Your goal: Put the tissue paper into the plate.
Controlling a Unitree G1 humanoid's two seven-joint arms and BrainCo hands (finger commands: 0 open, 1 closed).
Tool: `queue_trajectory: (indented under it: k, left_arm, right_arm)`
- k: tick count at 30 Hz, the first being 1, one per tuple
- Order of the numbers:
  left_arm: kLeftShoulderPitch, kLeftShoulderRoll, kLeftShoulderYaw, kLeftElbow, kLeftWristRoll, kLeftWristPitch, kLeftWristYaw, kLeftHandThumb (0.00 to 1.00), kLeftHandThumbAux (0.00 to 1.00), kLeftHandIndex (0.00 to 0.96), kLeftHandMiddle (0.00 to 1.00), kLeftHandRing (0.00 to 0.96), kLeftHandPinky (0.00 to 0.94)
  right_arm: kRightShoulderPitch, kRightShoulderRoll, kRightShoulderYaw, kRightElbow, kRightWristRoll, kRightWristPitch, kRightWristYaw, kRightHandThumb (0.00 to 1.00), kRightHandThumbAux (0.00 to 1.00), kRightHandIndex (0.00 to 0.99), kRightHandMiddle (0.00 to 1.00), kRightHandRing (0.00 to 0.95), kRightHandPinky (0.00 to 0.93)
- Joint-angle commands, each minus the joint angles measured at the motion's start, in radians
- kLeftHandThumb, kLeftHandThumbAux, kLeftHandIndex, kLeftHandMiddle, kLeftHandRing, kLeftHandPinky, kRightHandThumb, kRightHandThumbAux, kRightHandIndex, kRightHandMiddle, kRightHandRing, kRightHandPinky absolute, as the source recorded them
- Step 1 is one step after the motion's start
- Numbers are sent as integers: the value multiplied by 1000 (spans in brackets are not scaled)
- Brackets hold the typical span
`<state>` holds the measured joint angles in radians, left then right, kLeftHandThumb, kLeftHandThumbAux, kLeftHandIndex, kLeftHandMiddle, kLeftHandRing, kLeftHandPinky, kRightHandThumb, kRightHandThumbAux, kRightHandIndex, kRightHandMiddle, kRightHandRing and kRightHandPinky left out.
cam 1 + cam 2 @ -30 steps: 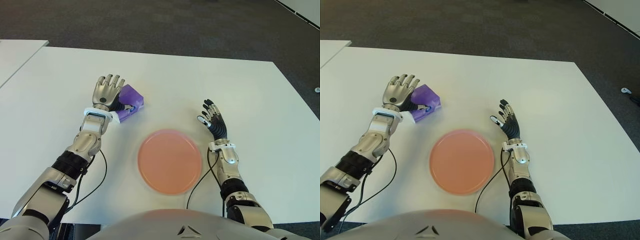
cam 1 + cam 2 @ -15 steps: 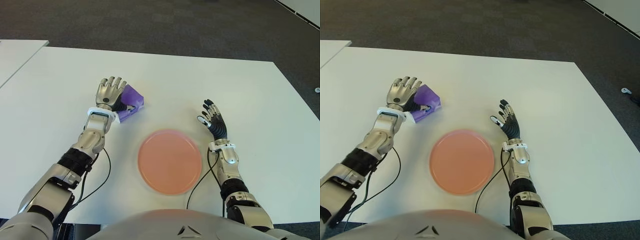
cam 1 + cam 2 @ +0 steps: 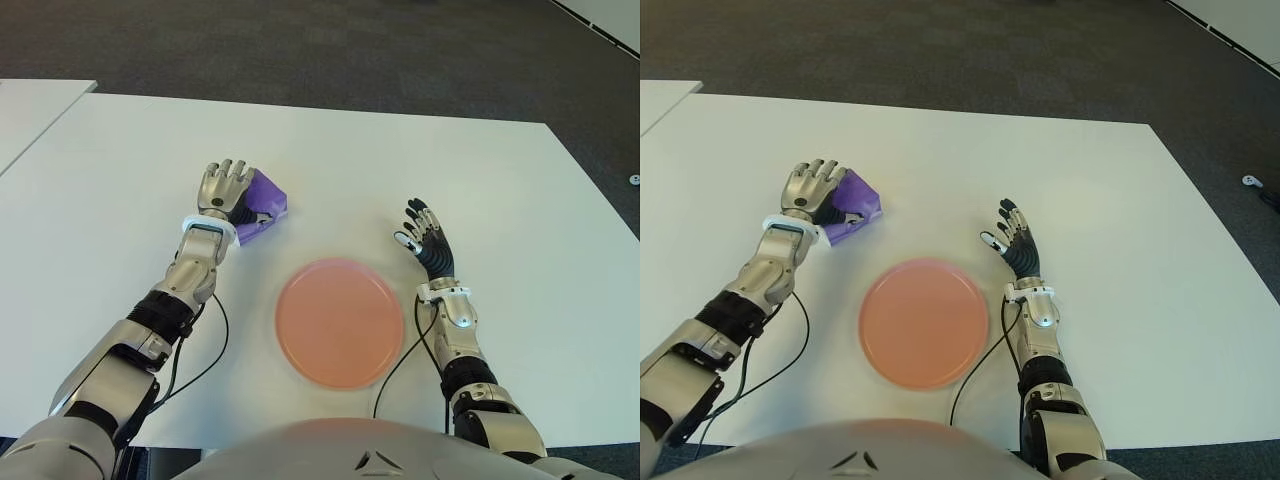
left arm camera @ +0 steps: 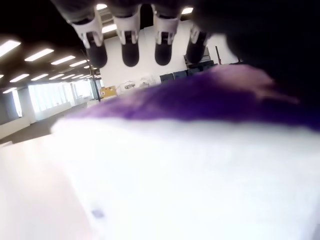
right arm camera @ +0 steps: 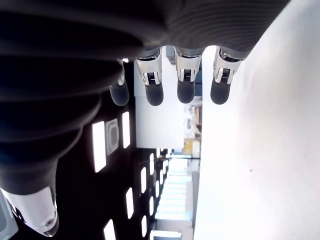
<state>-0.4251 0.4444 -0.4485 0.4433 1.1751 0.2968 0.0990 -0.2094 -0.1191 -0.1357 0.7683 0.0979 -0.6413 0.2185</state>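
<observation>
Fingers (image 4: 130, 47) of the left hand (image 3: 224, 188) stand straight out above the purple tissue pack (image 3: 259, 205), not curled round it; the palm sits against the pack's left side and nothing is gripped. That pack lies on the white table (image 3: 120, 170), up and to the left of the pink plate (image 3: 340, 322) and well apart from it, with bare tabletop between the two. Its long axis runs on a slant, one end toward the plate and the other away toward the table's far edge. A black cable (image 3: 195, 360) loops beside the left forearm. On the plate's right side, the right hand (image 3: 426, 245) shows with its fingers (image 5: 185, 82) spread and holding nothing.
</observation>
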Motion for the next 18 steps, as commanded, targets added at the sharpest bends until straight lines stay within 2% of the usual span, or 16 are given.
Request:
queue_trajectory:
  k: [1,10,18]
  left_arm:
    - [-12,-23,-13,60,-43,-16,26,37,308,0,0,0,0]
    - [-20,-27,-24,98,-64,-31,50,35,310,0,0,0,0]
    - [-55,-41,-41,218,-84,-53,94,22,293,0,0,0,0]
  right_arm:
    - [209,17,-6,162,-3,47,6,151,644,0,8,0,18]
    - [210,17,-6,160,-3,47,7,151,644,0,8,0,18]
    - [212,18,-6,158,-3,46,7,151,644,0,8,0,18]
